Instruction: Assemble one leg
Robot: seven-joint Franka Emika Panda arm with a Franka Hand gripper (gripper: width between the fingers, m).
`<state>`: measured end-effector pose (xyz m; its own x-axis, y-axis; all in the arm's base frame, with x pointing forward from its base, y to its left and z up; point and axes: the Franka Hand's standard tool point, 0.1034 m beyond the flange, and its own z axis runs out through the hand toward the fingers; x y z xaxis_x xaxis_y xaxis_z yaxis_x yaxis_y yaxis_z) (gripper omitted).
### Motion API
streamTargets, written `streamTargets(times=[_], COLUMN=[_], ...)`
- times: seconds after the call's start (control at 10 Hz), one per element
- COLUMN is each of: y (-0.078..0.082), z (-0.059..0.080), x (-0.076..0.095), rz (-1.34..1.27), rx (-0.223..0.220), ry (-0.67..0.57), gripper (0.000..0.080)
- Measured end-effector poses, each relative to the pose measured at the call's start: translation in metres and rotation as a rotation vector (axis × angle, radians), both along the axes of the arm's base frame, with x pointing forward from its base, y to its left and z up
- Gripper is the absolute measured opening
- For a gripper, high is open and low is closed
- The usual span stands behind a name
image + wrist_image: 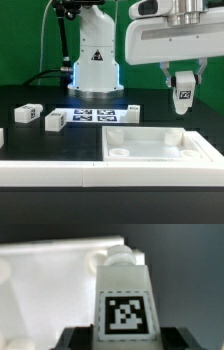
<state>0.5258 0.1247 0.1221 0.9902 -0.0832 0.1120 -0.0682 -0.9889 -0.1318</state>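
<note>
While the gripper (183,84) clamps the leg (183,100) upright with its tag facing out, that leg hangs near the counter's right edge, above the far rim of the white tray-like piece (150,132). Two loose legs (25,113) lie toward the left edge, by the marker board (97,113). My judgement of the risk: a tilted descent could jam the peg (120,255) against a corner hole's rim.

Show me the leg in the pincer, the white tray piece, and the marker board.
leg (184,96), exterior view, on its marker tag.
white tray piece (165,143), exterior view, on its bare floor.
marker board (95,114), exterior view, on a middle tag.
</note>
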Motion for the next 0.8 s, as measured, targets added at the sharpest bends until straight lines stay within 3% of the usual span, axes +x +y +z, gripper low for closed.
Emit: streamTargets(times=[0.2,0.4,0.6,0.8], y=[-0.004,-0.001,-0.003,-0.011], z=[0.007,0.005,0.001,0.002], x=[0.021,0.019,0.018,0.036], rz=[0.044,0.034,0.055,0.153], rx=[-0.013,-0.011,-0.020,-0.052], ry=[-0.126,-0.248,-0.256,-0.272], gripper=[0.0292,0.0292,0.0292,0.0292])
